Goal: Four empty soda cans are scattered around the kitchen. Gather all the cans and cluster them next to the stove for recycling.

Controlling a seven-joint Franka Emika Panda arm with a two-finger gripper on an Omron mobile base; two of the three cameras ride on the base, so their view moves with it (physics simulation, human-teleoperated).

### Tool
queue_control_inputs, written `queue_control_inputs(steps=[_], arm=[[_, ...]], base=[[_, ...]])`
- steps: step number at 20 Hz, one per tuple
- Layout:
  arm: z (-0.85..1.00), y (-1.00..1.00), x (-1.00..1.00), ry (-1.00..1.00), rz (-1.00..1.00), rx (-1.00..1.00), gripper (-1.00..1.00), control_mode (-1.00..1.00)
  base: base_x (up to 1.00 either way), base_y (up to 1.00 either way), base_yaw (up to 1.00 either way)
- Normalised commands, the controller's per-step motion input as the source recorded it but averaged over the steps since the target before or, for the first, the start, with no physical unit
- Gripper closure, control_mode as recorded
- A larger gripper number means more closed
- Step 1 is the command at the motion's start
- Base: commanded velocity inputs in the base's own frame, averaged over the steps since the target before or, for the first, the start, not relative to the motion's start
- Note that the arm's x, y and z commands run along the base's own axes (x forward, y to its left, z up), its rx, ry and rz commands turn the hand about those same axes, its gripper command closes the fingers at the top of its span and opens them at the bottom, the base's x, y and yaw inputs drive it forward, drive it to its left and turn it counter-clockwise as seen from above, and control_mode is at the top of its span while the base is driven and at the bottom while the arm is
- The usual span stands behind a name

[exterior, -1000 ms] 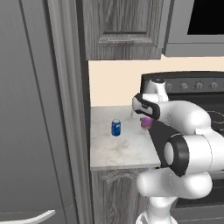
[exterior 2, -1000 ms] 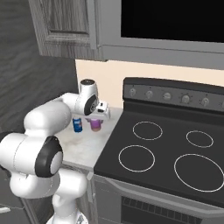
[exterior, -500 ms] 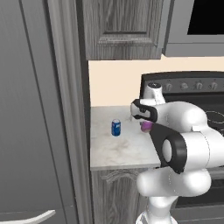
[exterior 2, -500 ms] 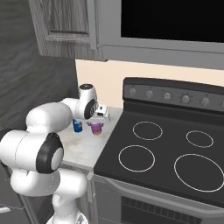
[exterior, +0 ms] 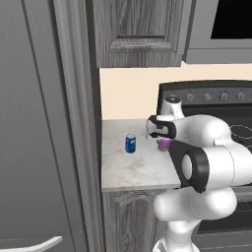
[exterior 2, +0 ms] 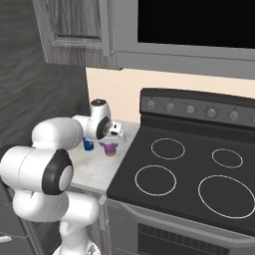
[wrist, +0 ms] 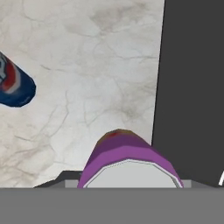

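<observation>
Purple can (wrist: 129, 158): a small cylinder, glossy purple wall, flat silvery top; it stands upright, long axis vertical, top toward the hand camera. It is held above the counter just beside the stove's left edge, apart from the black glass.
Gripper (exterior: 164, 143): it hangs straight over the purple can with a finger on either side, closed around the can's upper part. The can's base is lifted clear of the marble.
Blue can (exterior: 130, 143): a blue cylinder with a white and red mark and a silvery top, upright, long axis vertical, farther from the stove than the purple can and well apart from it.
Counter (exterior: 125, 170): pale marble with fine grey veins, a narrow flat slab running up against the stove's left side.
Stove (exterior 2: 187, 174): smooth black top with thin white ring marks, a dark grey back panel carrying a row of round knobs.
Cabinets (exterior: 135, 29): grey wood grain with raised panel doors, above the counter left of the stove.
</observation>
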Motion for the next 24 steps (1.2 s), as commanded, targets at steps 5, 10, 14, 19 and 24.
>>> queue_control_inputs(steps=[5, 10, 14, 19, 24], arm=[[-0.14, 0.00, 0.05, 0.00, 0.00, 0.00, 1.00, -1.00], [-0.15, 0.00, 0.08, 0.00, 0.00, 0.00, 1.00, -1.00], [-0.15, 0.00, 0.08, 0.00, 0.00, 0.00, 1.00, -1.00], [-0.14, 0.00, 0.07, 0.00, 0.00, 0.00, 1.00, -1.00], [-0.13, 0.00, 0.06, 0.00, 0.00, 0.00, 1.00, -1.00]], base=[[0.00, 0.00, 0.00], [0.00, 0.00, 0.00], [0.00, 0.00, 0.00], [0.00, 0.00, 0.00], [0.00, 0.00, 0.00]])
